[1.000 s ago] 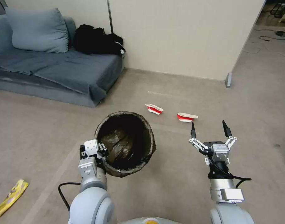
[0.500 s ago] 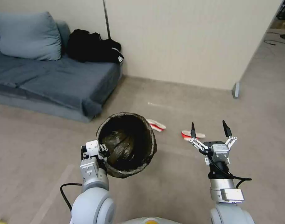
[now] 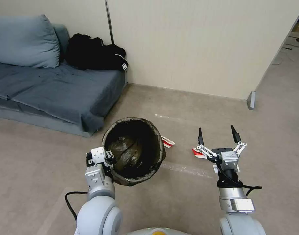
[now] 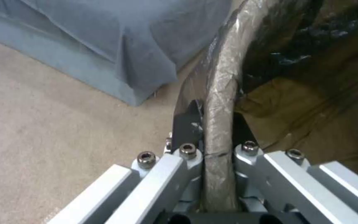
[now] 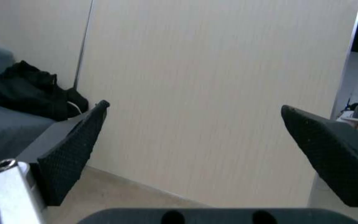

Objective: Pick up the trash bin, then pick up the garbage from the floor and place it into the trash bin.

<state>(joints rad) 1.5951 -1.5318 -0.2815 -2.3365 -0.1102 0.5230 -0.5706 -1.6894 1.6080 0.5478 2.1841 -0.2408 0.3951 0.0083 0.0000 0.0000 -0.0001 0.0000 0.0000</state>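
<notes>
The trash bin [image 3: 133,151], round with a dark bag folded over its rim, hangs tilted above the floor. My left gripper [image 3: 107,159] is shut on the near-left part of its rim. In the left wrist view the bag-wrapped rim [image 4: 221,93] runs between the fingers [image 4: 186,124] of the left gripper [image 4: 216,127]. My right gripper [image 3: 216,130] is held out in the air, open and holding nothing. Two crushed red-and-white cups lie on the floor. One cup [image 3: 168,142] peeks out beyond the bin. The other cup [image 3: 198,152] lies partly behind the right gripper's left finger. The right wrist view shows my right gripper [image 5: 195,106] with its pads [image 5: 73,152] spread wide, facing the wall.
A blue-grey sofa [image 3: 58,85] with a cushion [image 3: 23,40] and a black bag [image 3: 94,54] stands at the left. A beige partition wall [image 3: 195,49] runs across the back, with a metal foot [image 3: 252,99] at its right end. Open carpet lies ahead and to the right.
The whole head view has shifted: wall, sofa and both cups now sit closer, so the camera moved forward. The yellow wrapper at lower left left the view. Both arms keep their poses.
</notes>
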